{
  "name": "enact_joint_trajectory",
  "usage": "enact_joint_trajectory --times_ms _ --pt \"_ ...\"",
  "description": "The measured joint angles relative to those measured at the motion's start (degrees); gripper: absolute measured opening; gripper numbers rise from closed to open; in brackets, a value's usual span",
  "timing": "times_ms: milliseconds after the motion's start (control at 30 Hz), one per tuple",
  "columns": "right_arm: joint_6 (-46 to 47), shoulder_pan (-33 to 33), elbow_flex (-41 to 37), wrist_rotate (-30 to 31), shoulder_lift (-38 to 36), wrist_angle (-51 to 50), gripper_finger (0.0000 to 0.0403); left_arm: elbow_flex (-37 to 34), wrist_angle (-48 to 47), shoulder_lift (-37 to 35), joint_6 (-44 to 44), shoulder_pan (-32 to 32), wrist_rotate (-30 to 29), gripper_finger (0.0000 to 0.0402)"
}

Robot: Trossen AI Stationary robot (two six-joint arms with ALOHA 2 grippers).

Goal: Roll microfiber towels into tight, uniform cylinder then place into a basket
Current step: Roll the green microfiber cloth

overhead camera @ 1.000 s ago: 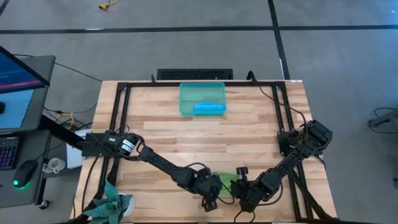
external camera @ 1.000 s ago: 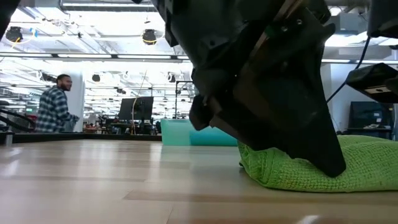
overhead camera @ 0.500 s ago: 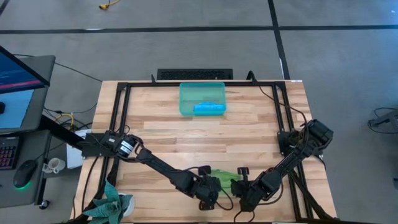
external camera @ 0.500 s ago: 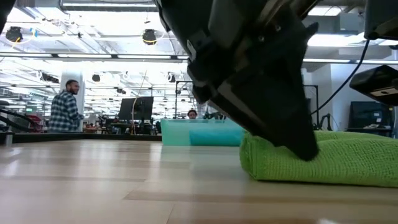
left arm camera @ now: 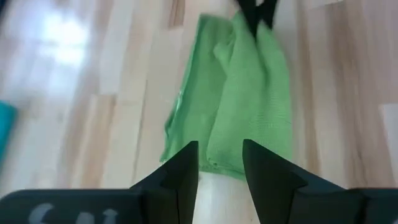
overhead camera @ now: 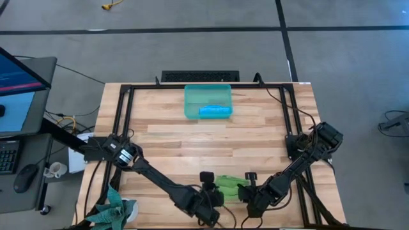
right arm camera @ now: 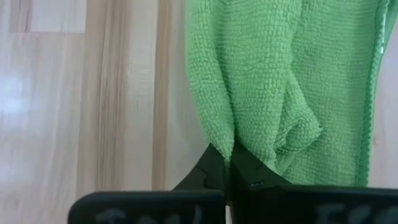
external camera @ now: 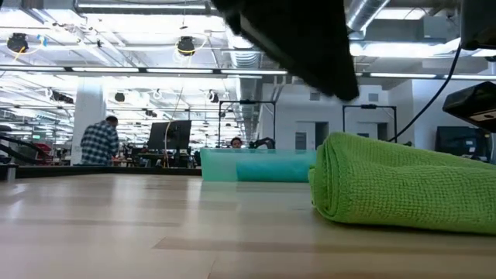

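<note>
- One camera looks straight down from high up.
- One sits low, looking level across the table (external camera: 116, 232).
- Both wrist cameras look closely at the green towel (right arm camera: 280, 81).

Both arms are black, built from slim straight links joined by thicker round joints. The left arm (overhead camera: 150, 176) has a silver metal ring near its shoulder, and thin black cables run along both arms. The right arm (overhead camera: 300, 161) ends at a bulky black base block. Each pincer has two flat, matte black fingers (left arm camera: 180, 177) that narrow toward the tips, mounted on a wide black bar with faint pale markings.
</note>
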Motion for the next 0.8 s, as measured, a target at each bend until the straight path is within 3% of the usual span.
enact_joint_trajectory --times_ms 100,300,533,800 --pt "0.0 0.0 0.0 0.0 0.0 0.1 0.0016 0.7 1.7 0.0 4.2 -1.4 -2.3 0.0119" --pt "0.1 0.0 0.0 0.0 0.0 0.6 0.0014 0.7 3.9 0.3 6.6 -2.0 -1.3 0.0119" --pt "1.2 0.0 0.0 -0.6 0.0 1.2 0.0019 -0.2 4.3 0.5 7.1 -0.1 9.2 0.0126" --pt "1.6 0.0 0.0 -0.6 0.0 1.4 0.0012 -0.2 8.8 3.6 10.3 1.4 14.4 0.019"
